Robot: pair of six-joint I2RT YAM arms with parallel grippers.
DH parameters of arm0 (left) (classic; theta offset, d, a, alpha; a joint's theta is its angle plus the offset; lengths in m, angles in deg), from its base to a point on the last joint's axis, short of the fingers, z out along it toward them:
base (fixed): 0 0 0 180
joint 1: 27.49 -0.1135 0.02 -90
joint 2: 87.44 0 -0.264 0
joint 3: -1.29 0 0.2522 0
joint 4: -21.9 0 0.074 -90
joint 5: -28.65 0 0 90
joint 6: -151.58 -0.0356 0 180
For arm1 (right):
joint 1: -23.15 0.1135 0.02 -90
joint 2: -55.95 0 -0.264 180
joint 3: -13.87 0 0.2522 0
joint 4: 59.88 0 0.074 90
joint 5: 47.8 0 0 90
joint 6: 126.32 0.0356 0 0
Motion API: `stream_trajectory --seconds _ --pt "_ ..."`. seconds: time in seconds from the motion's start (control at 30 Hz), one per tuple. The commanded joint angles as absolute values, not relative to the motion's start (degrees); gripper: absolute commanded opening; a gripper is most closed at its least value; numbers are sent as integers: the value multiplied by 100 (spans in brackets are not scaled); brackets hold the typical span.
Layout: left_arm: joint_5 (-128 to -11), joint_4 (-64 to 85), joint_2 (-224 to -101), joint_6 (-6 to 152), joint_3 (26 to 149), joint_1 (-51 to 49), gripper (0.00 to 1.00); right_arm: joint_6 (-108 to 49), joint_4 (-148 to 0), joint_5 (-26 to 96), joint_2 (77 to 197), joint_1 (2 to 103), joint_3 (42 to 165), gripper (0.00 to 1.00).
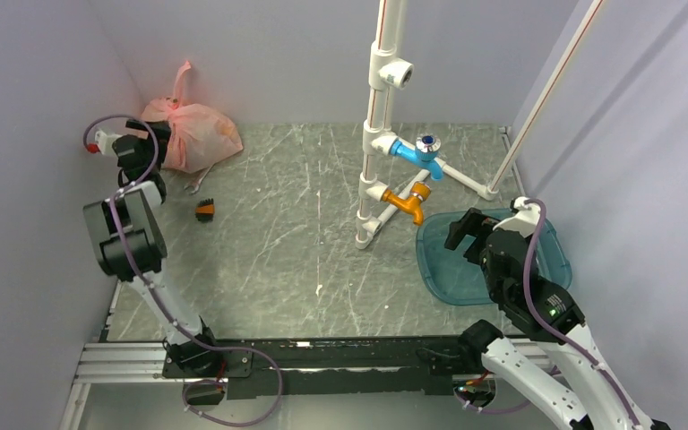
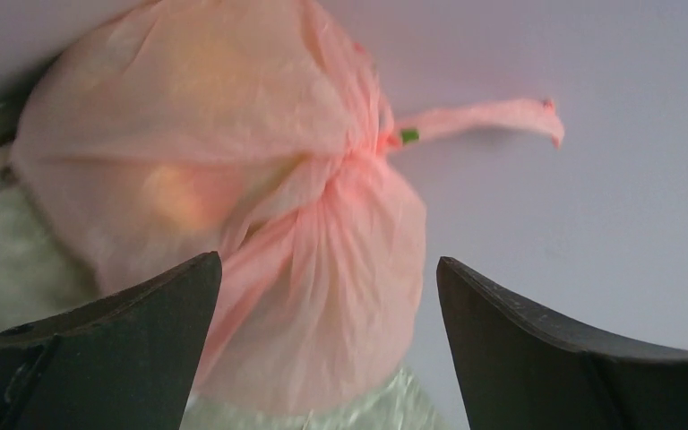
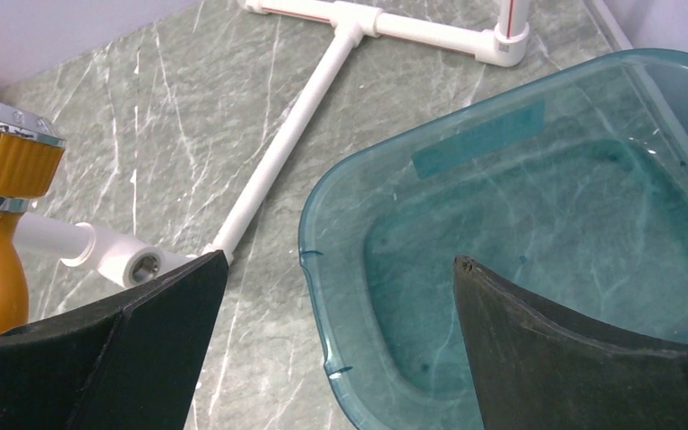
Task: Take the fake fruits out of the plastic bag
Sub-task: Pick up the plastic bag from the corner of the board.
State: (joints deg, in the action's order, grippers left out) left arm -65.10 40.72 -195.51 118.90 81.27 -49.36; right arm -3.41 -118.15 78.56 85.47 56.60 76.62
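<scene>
The thin, crinkly, translucent pink plastic bag (image 2: 233, 134) sits in the far left corner of the grey-green marbled surface (image 1: 305, 233), close to both walls. It lies straight ahead of the left tool (image 2: 327, 258), whose dark jaws stand wide apart with nothing between them but the view of the bag's lower folds. I cannot tell whether a jaw touches the film.

The left arm is by far the nearer. The right tool (image 3: 340, 258) is well apart on the other side, jaws equally wide and empty, hovering above the rigid teal see-through tub (image 3: 322, 206).

The bag is tied. Its film gathers into a tight twisted knot (image 2: 367, 148), and a flat handle strip (image 2: 484, 116) runs on from there along the wall. In the left wrist view the bulging body spreads left of the knot.

The fake fruits (image 2: 175, 197) show only as soft yellow-orange glows through the plastic; which fruit is which cannot be told. The film looks slack and slippery, the fruits inside round and hard, so a pinch probably needs to take the gathered neck rather than the swollen side.

A white plastic pipe frame (image 1: 372, 134) with blue and orange taps stands mid-surface.
</scene>
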Motion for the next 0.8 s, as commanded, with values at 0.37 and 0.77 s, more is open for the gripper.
stream_trajectory --seconds 0.37,0.77 --pt "-5762 4665 -22610 11386 11967 -4504 88 -461 -11735 8276 8829 5651 7728 100" --pt "-6539 4688 -22197 10998 12254 -4384 15 -614 -11740 7948 9023 5658 7882 100"
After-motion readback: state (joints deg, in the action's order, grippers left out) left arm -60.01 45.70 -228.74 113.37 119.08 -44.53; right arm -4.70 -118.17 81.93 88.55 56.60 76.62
